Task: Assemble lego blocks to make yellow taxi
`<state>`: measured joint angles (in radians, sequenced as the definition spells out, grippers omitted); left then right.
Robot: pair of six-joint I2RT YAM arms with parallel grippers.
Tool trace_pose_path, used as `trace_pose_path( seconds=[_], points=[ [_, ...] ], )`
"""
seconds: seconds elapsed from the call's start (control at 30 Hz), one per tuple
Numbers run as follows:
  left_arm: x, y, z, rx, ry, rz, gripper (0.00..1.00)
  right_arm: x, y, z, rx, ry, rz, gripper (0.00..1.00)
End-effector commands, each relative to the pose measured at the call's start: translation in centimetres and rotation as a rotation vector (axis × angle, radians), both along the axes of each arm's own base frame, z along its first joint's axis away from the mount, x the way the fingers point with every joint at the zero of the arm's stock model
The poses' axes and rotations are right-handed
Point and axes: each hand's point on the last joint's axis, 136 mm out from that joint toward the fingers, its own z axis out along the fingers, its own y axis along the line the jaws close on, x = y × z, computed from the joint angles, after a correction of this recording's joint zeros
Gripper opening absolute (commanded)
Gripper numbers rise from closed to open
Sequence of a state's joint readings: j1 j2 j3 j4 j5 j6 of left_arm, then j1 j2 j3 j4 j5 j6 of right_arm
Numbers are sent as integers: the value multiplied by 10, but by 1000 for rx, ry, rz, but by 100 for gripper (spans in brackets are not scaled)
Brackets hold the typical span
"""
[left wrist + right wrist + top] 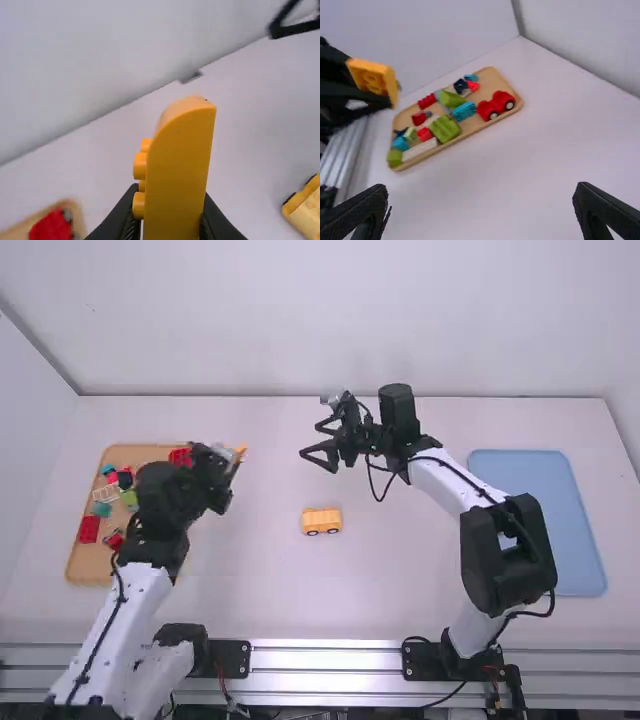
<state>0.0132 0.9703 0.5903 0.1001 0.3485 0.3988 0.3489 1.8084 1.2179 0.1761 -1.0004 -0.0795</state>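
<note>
While the left gripper (167, 225) is pinching the curved yellow block (180, 165), the yellow car base (322, 521) is sitting on the table, well apart from those fingertips and over toward the right arm. The right gripper (482, 189) is hanging empty with its fingers spread; the base is lying nearer the robot than those fingers.

I'm guessing the step is bringing that block over and handing it to the right gripper. Its studs are pointing off to one side of the left fingers and its hollow underside is facing roughly toward the right gripper, so I'd be rolling the wrist until the right fingers can take its sides. Most of the block is sticking out past the fingertips, so it's probably going to pivot if you're shoving hard. Go gentle, line up the right fingers first, then close them. Meanwhile the left fingers could be steadying the block until the right ones have it.
</note>
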Motion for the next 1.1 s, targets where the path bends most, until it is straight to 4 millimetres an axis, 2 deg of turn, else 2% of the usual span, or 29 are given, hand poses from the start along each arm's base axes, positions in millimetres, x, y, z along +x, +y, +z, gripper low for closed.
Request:
trace_pose_path(
  seconds=[0.0,0.07,0.2,0.4,0.43,0.63,0.83,0.9,1.0,1.07],
  points=[
    [14,-22,-20,43,18,-25,2,-7,8,12,33,14,47,100],
    [26,-43,-23,9,1,-52,2,-10,11,11,31,14,55,94],
    [42,-69,-25,-93,-23,-79,2,-5,9,0,9,11,9,87],
    [59,-90,-36,-184,12,-97,2,1,1,-1,116,4,-58,91],
    [60,-102,-38,-204,31,-145,2,2,-2,-2,145,5,-92,93],
    [67,-128,-30,-307,26,-183,2,9,-8,-11,150,22,-178,91],
    [62,-155,-25,-309,-18,-227,2,9,-8,-11,148,27,-179,79],
    [62,-158,-25,-303,-21,-215,2,9,-8,-11,148,26,-178,75],
    [64,-157,-26,-290,-30,-174,2,9,-8,-12,146,31,-179,62],
    [64,-156,-26,-289,-31,-167,2,11,-8,-13,143,31,-192,60]
  ],
)
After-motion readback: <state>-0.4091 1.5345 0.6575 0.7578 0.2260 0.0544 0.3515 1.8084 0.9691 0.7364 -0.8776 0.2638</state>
